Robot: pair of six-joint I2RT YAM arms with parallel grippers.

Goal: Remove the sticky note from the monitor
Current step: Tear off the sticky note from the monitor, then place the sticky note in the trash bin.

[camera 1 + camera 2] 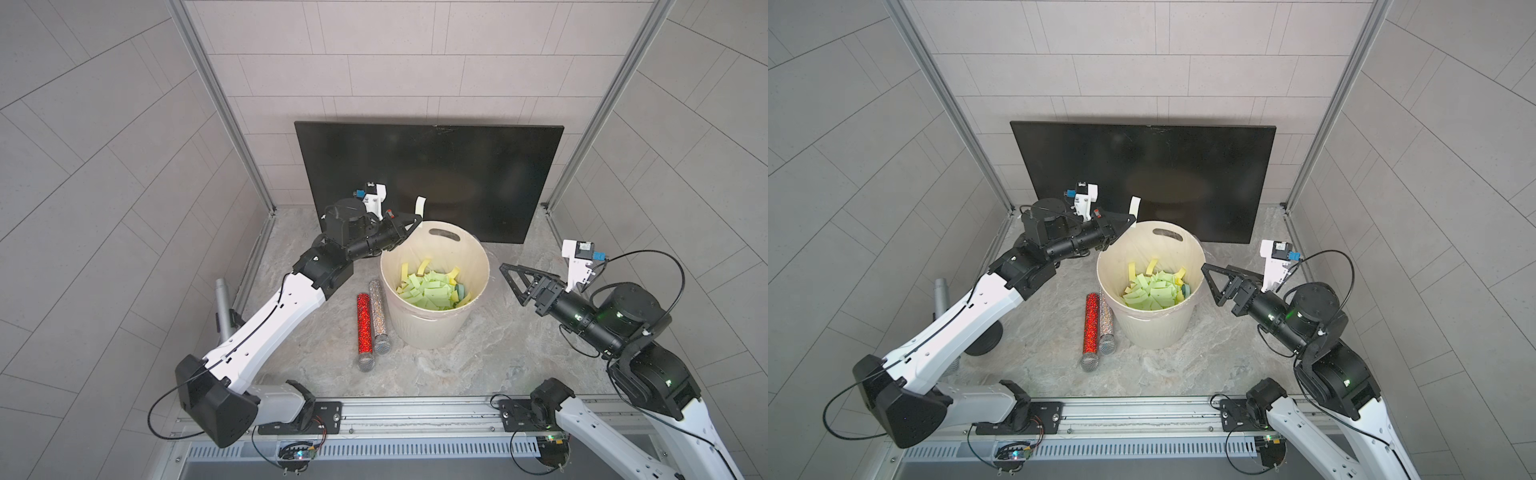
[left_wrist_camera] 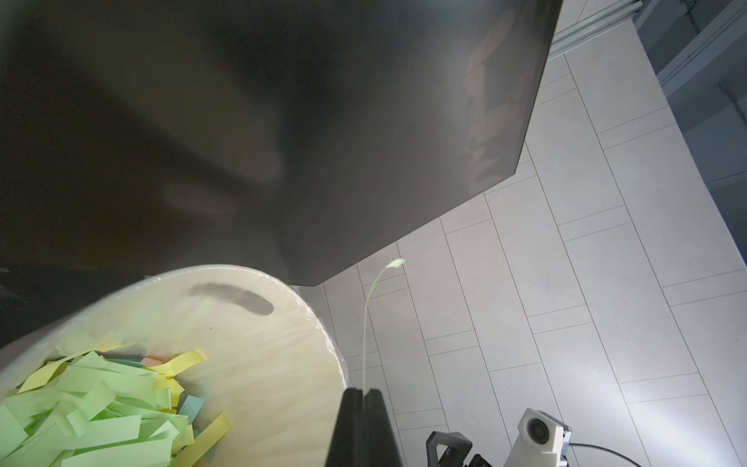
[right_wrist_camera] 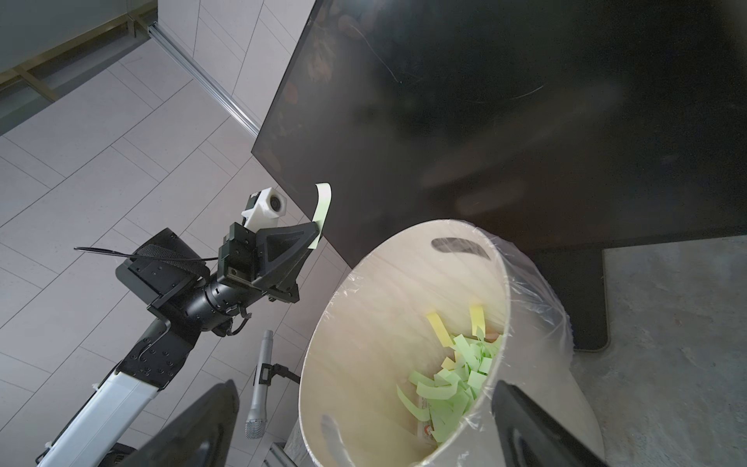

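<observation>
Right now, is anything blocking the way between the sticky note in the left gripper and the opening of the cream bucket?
Nothing visible. The left gripper is shut on the sticky note just beside the rim of the bucket, near the monitor. The mouth is uncovered, with only paper strips inside. The right gripper stands open, apart.

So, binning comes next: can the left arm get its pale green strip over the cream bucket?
Probably yes. The left claw, shut on the pale green paper strip, hovers at the rim of the cream plastic bucket; its mouth is uncovered and the open right claw stands aside.
</observation>
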